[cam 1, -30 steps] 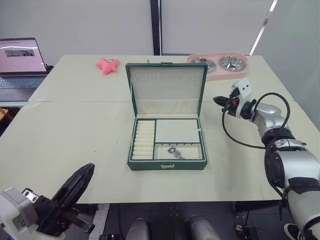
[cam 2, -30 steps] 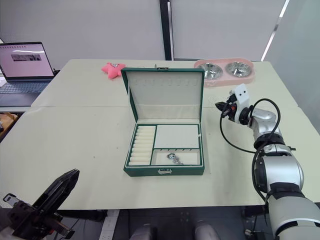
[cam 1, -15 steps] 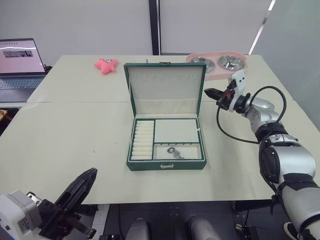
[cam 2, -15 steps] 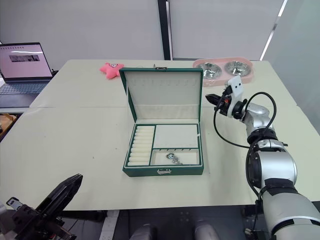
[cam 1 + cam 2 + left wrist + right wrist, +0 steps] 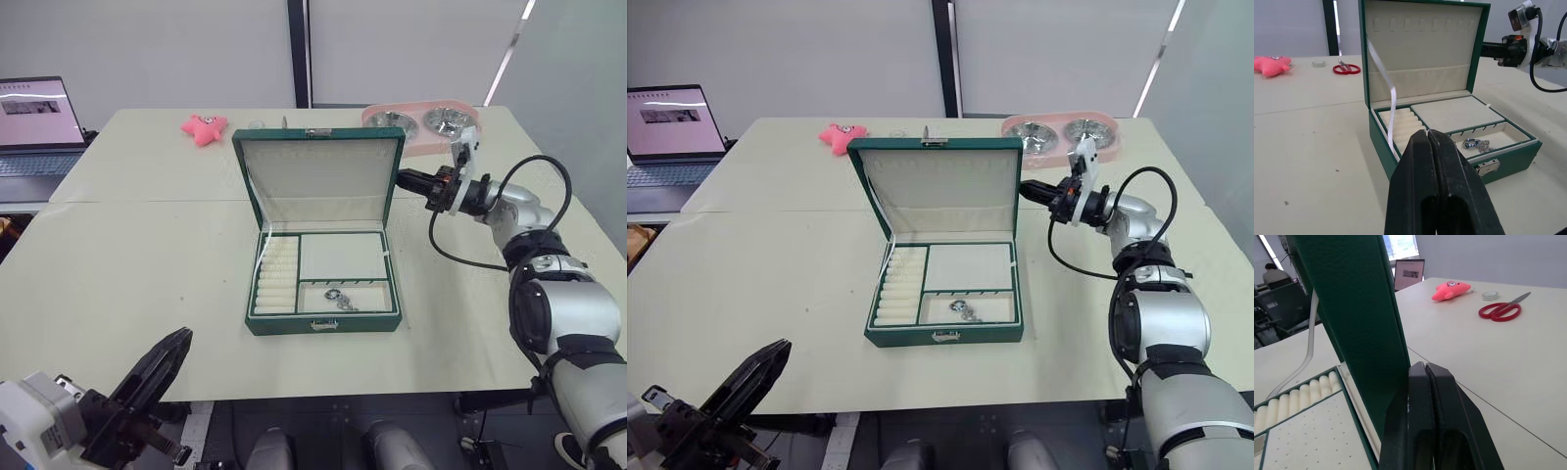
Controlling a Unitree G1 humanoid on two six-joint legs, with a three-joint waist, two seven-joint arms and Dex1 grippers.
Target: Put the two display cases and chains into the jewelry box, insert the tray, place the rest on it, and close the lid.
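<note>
- The left gripper point(image 5: 162, 364) is held well up in the air at the near edge of the table point(image 5: 127, 274), well apart from everything on it; its fingers point(image 5: 1435, 161) are pressed flat together with nothing between them.
- The jewelry box point(image 5: 323, 323) stands open at mid-table. The tray point(image 5: 338, 257) appears seated inside it, and small silver pieces, likely chains point(image 5: 341, 298), lie in the front compartment. No display cases can be made out; whether they lie beneath the tray cannot be told.
- The lid point(image 5: 321, 181) stands nearly upright. The right gripper point(image 5: 1031, 190) is placed at the lid's right edge, fingers point(image 5: 1420, 401) closed together and empty, seemingly touching the green outer face.
- A sideways push there could, by judgement, slide or twist the whole box instead of folding the lid down. The white ribbon point(image 5: 1385, 88) could be pinched in the seam, and a dropped lid could jolt the loose pieces.
- Farther back, a pink plush toy point(image 5: 204, 127), red scissors point(image 5: 1346, 68) and a pink double-bowl tray point(image 5: 421, 125) rest on the pale, matte table; a laptop point(image 5: 34, 122) sits beyond the left side, before grey wall panels.
</note>
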